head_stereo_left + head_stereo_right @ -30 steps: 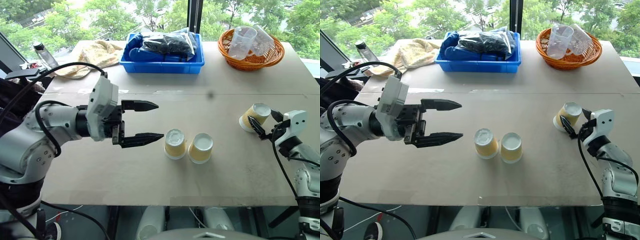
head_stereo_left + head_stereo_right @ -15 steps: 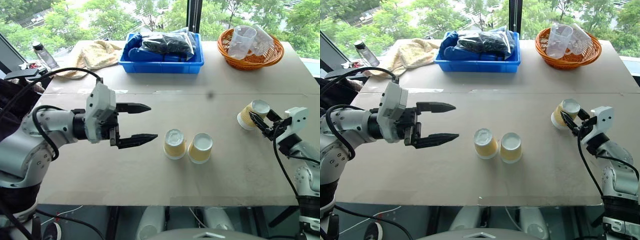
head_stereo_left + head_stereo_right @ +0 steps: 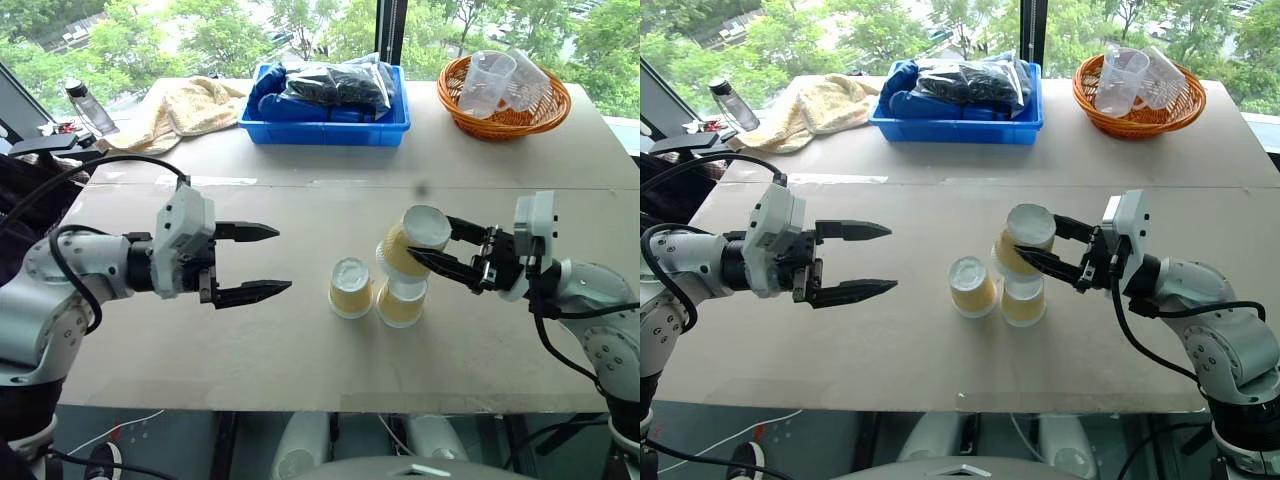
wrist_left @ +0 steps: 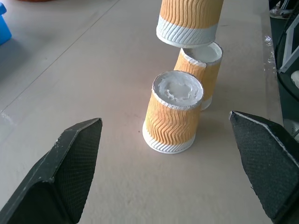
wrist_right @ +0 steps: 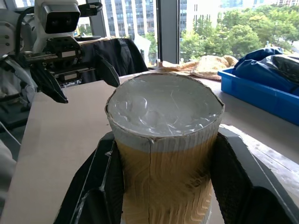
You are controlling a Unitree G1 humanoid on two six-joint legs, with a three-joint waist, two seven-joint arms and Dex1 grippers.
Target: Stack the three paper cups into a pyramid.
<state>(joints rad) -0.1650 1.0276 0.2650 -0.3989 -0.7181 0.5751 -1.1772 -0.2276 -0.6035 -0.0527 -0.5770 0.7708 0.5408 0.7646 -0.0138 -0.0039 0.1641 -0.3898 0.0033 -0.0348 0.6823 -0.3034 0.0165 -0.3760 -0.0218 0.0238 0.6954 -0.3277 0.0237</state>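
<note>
Right claw [image 3: 428, 258] clamped on tilted third paper cup [image 3: 412, 240] above base pair [image 3: 377, 290]; crooked release risks toppling; left claw [image 3: 270, 260] apart.

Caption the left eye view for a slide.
Right gripper holds a tilted cup above two upside-down cups on the table; left gripper open nearby.

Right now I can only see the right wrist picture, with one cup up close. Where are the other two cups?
Observer: Upside down, side by side on the table. Your held cup hangs tilted above the right cup.
Operator: Is the other tool near them?
Observer: The left tool points at the left cup from its left, not touching it.
Operator: What's far behind?
Observer: A basket of clear cups at the table's far right corner.
</note>
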